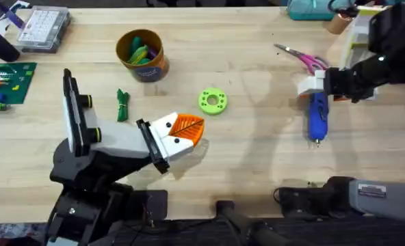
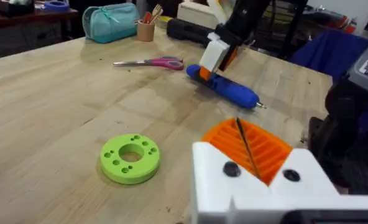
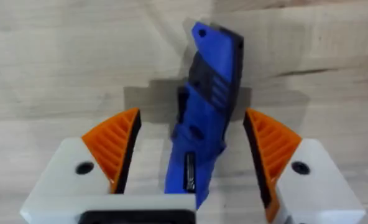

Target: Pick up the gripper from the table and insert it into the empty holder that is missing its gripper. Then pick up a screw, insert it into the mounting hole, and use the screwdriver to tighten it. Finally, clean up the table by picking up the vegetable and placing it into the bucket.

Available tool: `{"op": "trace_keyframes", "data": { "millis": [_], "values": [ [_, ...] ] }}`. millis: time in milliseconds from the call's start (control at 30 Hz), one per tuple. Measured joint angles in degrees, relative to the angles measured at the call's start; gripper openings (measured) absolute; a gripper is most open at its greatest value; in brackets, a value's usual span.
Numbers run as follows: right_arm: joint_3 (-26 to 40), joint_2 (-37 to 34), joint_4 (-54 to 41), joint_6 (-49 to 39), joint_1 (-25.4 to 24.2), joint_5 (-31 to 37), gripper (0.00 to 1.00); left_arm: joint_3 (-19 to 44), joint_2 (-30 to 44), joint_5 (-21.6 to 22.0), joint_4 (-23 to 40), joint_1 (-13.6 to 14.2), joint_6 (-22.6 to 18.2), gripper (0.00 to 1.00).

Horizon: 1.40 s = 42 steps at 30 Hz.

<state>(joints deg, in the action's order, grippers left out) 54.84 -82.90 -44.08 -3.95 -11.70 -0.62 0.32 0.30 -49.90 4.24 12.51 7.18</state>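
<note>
Right gripper (image 3: 193,158): spread wide over the table at the right side of the overhead view, orange ribbed pads (image 3: 119,146) on either side of the tool, neither pad touching it.
Screwdriver (image 1: 317,117): bright blue, lying flat on the wood at the right, thin metal bit toward the near table edge; its rear half lies between the right gripper's fingers, body running lengthwise down the gap and slightly skewed to it.
Left gripper (image 1: 184,130): white body with orange fingertips, raised well above the table near the centre; the two orange pads (image 2: 249,146) sit pressed together with just a thin dark seam between them, nothing pinched.
Holder (image 1: 79,126): black upright lever and white body at the lower left of the overhead view, black plate at its end meeting the white-orange claw.
Vegetable (image 1: 122,105): slender dark green piece lying on the table just beside the holder's upright, between it and the ring, below the bucket in the overhead view.
Bucket (image 1: 142,55): orange-brown tub with blue band, standing upright toward the far left-centre, coloured items inside.
Lime-green ring (image 1: 213,101): flat on the table, centre, well apart from the screwdriver.
Pink-handled scissors (image 1: 302,58): lying just beyond the right gripper, near the screwdriver's rear end.
</note>
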Motion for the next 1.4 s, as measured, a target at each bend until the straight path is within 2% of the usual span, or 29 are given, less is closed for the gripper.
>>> {"op": "trace_keyframes", "data": {
  "millis": [400,700,800,867,967,1067,1100,1133,1167,1400],
  "values": [
    [0.0,-8.9,4.2,-1.8,-2.8,1.2,0.996,0.0,0.0,0.0,0.0,0.0,0.0,0.018],
    [0.0,-9.2,4.3,-1.9,-3.0,1.3,0.993,0.0,0.0,0.0,0.0,0.0,0.0,0.018],
    [0.1,-9.4,4.3,-1.9,-3.0,1.4,0.965,0.0,0.0,0.0,0.0,0.0,0.0,0.018],
    [0.1,-9.4,4.4,-2.1,-3.0,1.8,0.892,0.0,0.0,0.0,0.0,0.0,0.0,0.018],
    [0.1,-9.4,4.8,-2.5,-3.2,2.4,0.620,0.0,0.0,0.0,0.0,0.0,0.0,0.018],
    [0.1,-9.7,5.5,-2.4,-3.4,3.0,0.191,0.0,0.0,0.0,0.0,0.0,0.0,0.018],
    [0.1,-9.9,5.8,-2.4,-3.5,3.2,0.083,0.0,0.0,0.0,0.0,0.0,0.0,0.018],
    [0.1,-10.0,6.0,-2.4,-3.5,3.3,0.033,0.0,0.0,0.0,0.0,0.0,0.0,0.018],
    [0.1,-10.0,6.1,-2.5,-3.5,3.4,0.026,0.0,0.0,0.0,0.0,0.0,0.0,0.018],
    [0.3,-10.0,5.6,-2.5,-3.5,3.4,0.028,0.0,0.0,0.0,0.0,0.0,0.0,0.018]
  ]
}}
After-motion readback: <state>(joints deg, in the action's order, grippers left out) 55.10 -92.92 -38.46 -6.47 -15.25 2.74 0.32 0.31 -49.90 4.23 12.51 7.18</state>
